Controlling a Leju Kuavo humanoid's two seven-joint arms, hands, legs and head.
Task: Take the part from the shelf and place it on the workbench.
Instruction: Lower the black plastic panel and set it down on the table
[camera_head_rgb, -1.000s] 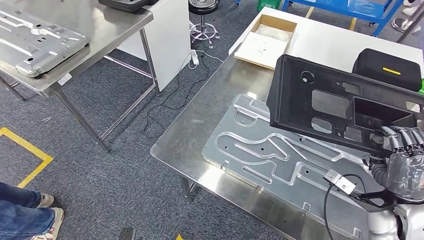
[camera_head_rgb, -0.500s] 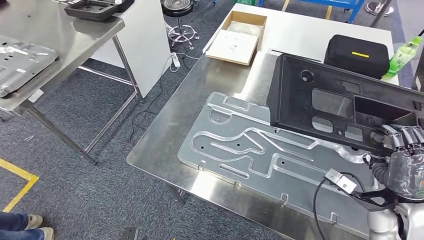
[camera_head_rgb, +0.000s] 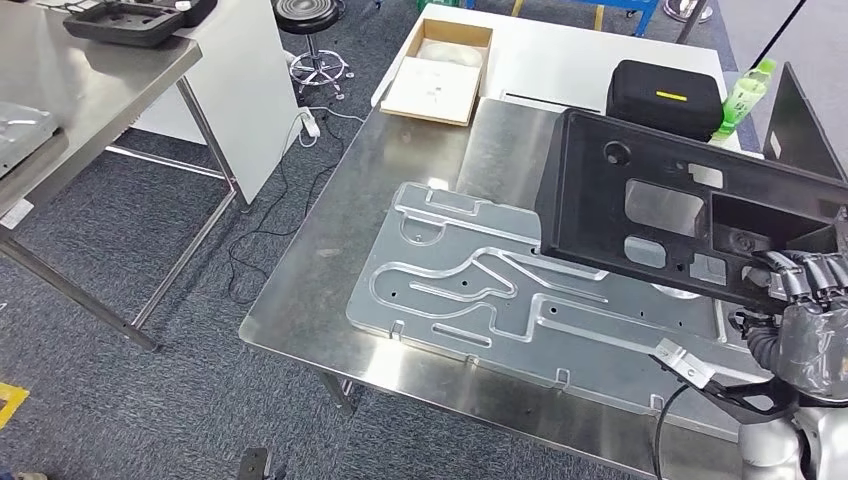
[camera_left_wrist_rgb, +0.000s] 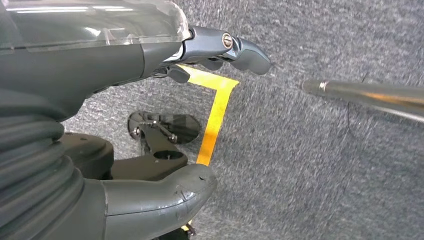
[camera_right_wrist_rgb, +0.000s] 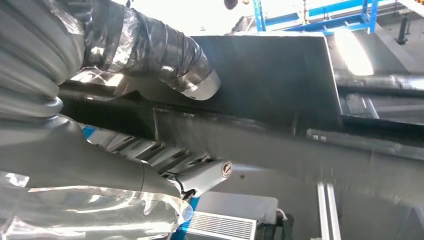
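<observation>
Room: grey carpet floor (camera_head_rgb: 150, 400) with a black cable trailing across it, a round stool (camera_head_rgb: 308, 20) further back, and a blue metal frame at the far edge.
Surface: a stainless steel bench (camera_head_rgb: 330, 270) stands in the middle of the head view; a large flat aluminium plate (camera_head_rgb: 470, 290) with routed channels lies on it, near the front edge.
Far end of surface: a white top carries an open cardboard box (camera_head_rgb: 440, 65), a black case (camera_head_rgb: 665, 95) with a yellow stripe, and a green bottle (camera_head_rgb: 745, 95) just beside the case.
Second bench: another steel bench (camera_head_rgb: 90, 85) stands to the left, well apart, with a black tray (camera_head_rgb: 130, 20) at its far end.
Part: the black plastic panel (camera_head_rgb: 640, 215), with several cut-out windows and a round hole, is held tilted above the right side of the surface, over the aluminium plate and not resting on it.
Right robot hand: the right robot hand (camera_head_rgb: 800, 285) grips the panel at its lower right edge; in the right wrist view the taped thumb lies on one face and the darker fingers (camera_right_wrist_rgb: 165, 157) curl under the rim.
Left robot hand: the left robot hand (camera_left_wrist_rgb: 165, 100) hangs over the carpet by a strip of yellow floor tape (camera_left_wrist_rgb: 215, 115), fingers apart from the thumb, holding nothing.
</observation>
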